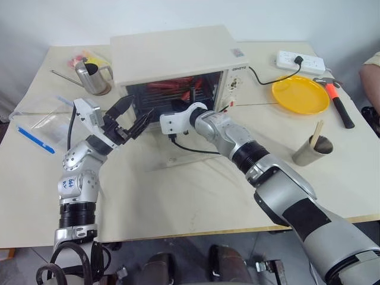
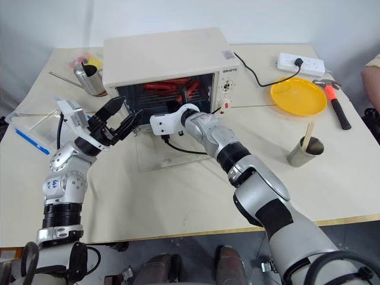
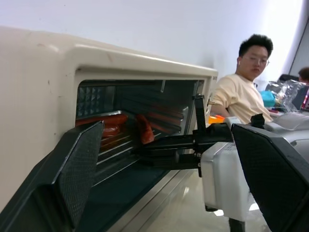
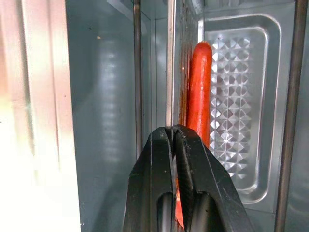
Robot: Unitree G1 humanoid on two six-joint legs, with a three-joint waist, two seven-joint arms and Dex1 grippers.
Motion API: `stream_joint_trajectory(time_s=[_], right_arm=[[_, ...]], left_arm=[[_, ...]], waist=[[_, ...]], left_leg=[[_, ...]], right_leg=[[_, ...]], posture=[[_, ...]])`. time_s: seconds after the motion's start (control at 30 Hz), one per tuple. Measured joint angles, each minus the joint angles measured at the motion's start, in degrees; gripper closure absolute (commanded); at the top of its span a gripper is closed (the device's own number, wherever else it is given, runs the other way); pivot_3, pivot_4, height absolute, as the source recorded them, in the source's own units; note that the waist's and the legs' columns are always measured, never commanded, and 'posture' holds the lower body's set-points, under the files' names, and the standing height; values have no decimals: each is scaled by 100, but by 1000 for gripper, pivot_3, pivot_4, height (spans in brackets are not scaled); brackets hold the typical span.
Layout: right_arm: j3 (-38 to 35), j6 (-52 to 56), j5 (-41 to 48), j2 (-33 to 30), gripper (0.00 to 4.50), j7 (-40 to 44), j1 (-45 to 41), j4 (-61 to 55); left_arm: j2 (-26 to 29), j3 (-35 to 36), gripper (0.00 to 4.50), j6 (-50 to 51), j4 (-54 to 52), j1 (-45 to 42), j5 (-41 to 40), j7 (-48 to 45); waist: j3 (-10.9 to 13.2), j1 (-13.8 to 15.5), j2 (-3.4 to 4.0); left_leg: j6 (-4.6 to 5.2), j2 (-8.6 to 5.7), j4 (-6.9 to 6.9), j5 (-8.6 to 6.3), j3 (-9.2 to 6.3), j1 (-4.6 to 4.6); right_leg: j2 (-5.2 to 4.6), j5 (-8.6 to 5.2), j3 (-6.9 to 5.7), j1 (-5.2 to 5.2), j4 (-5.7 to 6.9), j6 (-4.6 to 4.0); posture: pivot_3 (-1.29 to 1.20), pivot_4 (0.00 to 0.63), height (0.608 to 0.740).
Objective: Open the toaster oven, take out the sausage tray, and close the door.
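The cream-white toaster oven (image 1: 172, 56) stands at the back of the table. Its glass door (image 2: 155, 160) lies folded down flat in front of it. Inside, the sausage tray (image 4: 170, 72) carries red-brown sausages (image 3: 143, 128) on its rack. My right gripper (image 4: 173, 133) reaches into the oven mouth, shut on the tray's thin metal rim beside a sausage (image 4: 199, 92). My left gripper (image 1: 133, 117) hovers open at the oven's front left corner, just left of the right wrist, touching nothing.
A metal pitcher (image 1: 95, 77) stands left of the oven, with a clear plastic box (image 1: 44, 119) with a blue strip along its edge nearer. To the right are a yellow plate (image 1: 300, 94), power strip (image 1: 300, 60), hammer (image 1: 338, 101) and cup of chopsticks (image 1: 312, 148). A person (image 3: 244, 92) sits beyond.
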Motion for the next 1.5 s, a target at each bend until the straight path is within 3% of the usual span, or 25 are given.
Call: stream_joint_trajectory(time_s=[0.2, 0.6, 0.7, 0.83, 1.07, 1.17, 1.5], right_arm=[[2, -48, -24, -120, 4455, 100, 112, -240], [36, 584, -257, -249, 4455, 363, 638, -1265], [81, 657, -435, -230, 3761, 291, 601, -1256], [68, 883, -521, -63, 2468, 197, 358, -1049], [7, 1174, -389, 387, 2468, -154, -106, -90], [9, 1163, -345, 444, 3049, -202, -163, 92], [30, 1036, -339, 716, 3049, -673, -433, 1049]], left_arm=[[137, -4, 0, -115, 726, -515, 131, -219], [142, -3, 0, -214, 908, -596, 158, -309], [144, -2, 0, -214, 908, -596, 159, -309], [151, 7, 0, -215, 908, -596, 161, -294], [154, 8, 0, -231, 909, -600, 176, -287], [154, 10, 0, -232, 910, -600, 179, -287], [156, 19, 0, -236, 910, -599, 183, -287]], waist=[[0, 9, 0], [0, 21, 0], [0, 23, 0], [0, 13, 0], [0, -1, 0], [0, 1, 0], [0, -8, 0]], left_leg=[[-6, -1, 3, 19, -4, -5], [-6, -4, 14, 19, -13, -6], [-6, -5, 16, 19, -13, -7], [-7, -4, 17, 19, -13, -6], [-9, -1, 16, 21, -14, -5], [-9, -1, 18, 21, -14, -6], [-11, 2, 17, 21, -13, -4]], right_leg=[[0, 0, 5, -1, 2, 0], [0, 0, 11, -2, 16, 0], [0, 0, 17, -1, 16, 0], [4, 0, 17, -1, 17, 0], [9, 0, 31, -2, 19, 0], [13, 0, 42, -2, 19, 0], [38, 0, 109, -5, 19, 0]], posture=[[0, 150, 740], [0, 150, 740], [0, 150, 740], [0, 150, 740], [0, 150, 740], [0, 150, 740], [0, 150, 740]])
